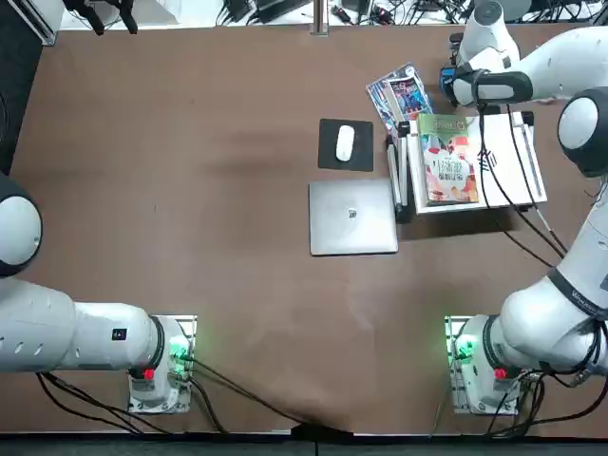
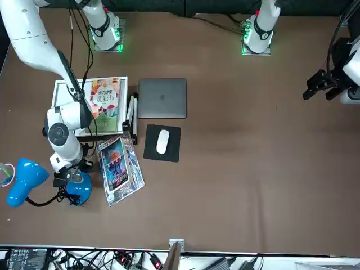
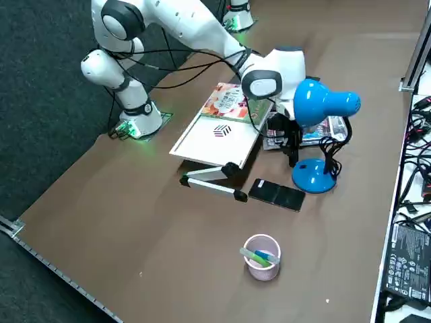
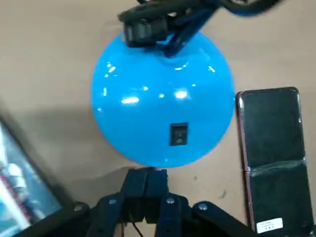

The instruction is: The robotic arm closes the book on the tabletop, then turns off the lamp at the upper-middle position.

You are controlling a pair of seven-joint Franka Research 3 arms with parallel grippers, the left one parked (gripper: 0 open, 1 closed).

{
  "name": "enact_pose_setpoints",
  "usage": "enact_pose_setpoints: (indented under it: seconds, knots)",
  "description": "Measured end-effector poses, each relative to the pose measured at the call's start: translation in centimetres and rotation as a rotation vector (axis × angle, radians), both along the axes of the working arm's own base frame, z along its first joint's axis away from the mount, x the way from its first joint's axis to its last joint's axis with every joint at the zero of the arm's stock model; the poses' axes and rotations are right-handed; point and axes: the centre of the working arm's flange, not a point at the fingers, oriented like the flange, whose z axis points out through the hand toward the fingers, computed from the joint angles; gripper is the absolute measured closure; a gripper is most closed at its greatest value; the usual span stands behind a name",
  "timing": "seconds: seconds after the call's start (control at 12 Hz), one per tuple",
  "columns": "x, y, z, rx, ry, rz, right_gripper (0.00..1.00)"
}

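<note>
My pincer (image 4: 144, 173), pressed closed, hangs near the switch (image 4: 178, 134) on the lamp's blue base (image 4: 163, 101); the book (image 1: 448, 160) lies closed on the white board (image 1: 511, 161).

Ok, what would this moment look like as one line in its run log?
Book: closed on white stand board | Right gripper: fingers together, beside blue lamp base | Rocker switch: not yet pressed by it
</note>
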Motion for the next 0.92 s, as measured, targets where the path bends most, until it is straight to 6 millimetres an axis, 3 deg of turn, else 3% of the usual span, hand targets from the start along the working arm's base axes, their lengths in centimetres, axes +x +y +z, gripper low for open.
enact_pose_setpoints:
  seconds: [0.67, 0.92]
  knots:
    - [0.7, 3.7, 4.3, 0.002, 0.005, 0.015, 0.98]
    - [0.6, 4.9, 5.7, 0.027, -0.007, 0.001, 0.7]
